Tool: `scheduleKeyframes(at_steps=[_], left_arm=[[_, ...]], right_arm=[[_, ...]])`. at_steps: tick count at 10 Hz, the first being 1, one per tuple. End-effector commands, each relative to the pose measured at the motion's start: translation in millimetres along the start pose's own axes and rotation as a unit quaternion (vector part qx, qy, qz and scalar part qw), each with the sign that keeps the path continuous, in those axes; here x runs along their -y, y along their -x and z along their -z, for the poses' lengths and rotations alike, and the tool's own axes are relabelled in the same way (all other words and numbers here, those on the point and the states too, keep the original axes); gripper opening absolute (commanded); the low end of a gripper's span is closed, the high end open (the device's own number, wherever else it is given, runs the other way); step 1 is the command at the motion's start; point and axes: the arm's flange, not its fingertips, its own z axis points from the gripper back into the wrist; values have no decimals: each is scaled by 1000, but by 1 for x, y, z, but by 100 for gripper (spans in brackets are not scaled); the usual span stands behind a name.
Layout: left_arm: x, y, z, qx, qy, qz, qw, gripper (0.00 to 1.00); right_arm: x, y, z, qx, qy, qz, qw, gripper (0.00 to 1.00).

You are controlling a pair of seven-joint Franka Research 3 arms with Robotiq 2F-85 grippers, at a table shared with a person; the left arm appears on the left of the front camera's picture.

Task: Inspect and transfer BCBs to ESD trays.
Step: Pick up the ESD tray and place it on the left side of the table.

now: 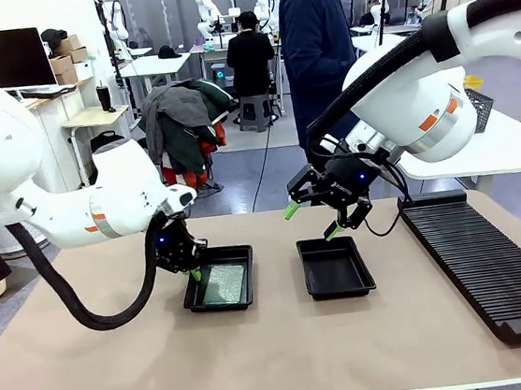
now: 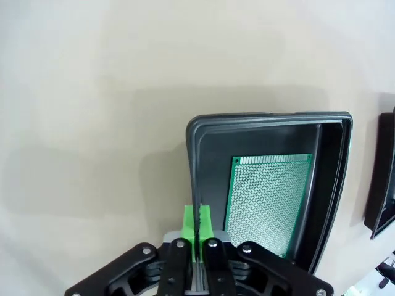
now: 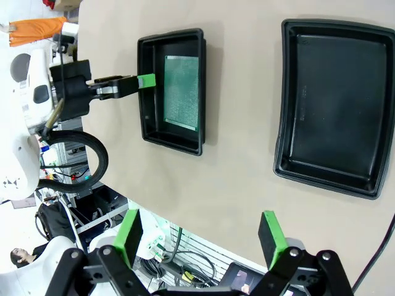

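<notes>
BCB in ESD tray | left jaws pressed together | right jaws spread | beige tabletop, lab behind

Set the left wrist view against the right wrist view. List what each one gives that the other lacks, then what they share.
Left wrist view: the board's fine hole grid, and the left end effector from behind, green pads shut, tips at the rim of the board's tray. Right wrist view: the right end effector open above the table, and the second tray's whole bare floor. Shared: the board lying flat in its tray, with the left end effector at that rim.
</notes>
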Motion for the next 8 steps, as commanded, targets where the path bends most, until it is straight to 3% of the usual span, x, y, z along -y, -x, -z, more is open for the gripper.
scheduleKeyframes(at_steps=[1, 8], left_arm=[[-31, 17, -18, 18, 49, 11, 999, 3], [-130, 30, -69, 11, 67, 32, 997, 3]], right_arm=[[-2, -2, 3, 6, 7, 10, 1000, 100], [-2, -2, 3, 6, 7, 10, 1000, 100]])
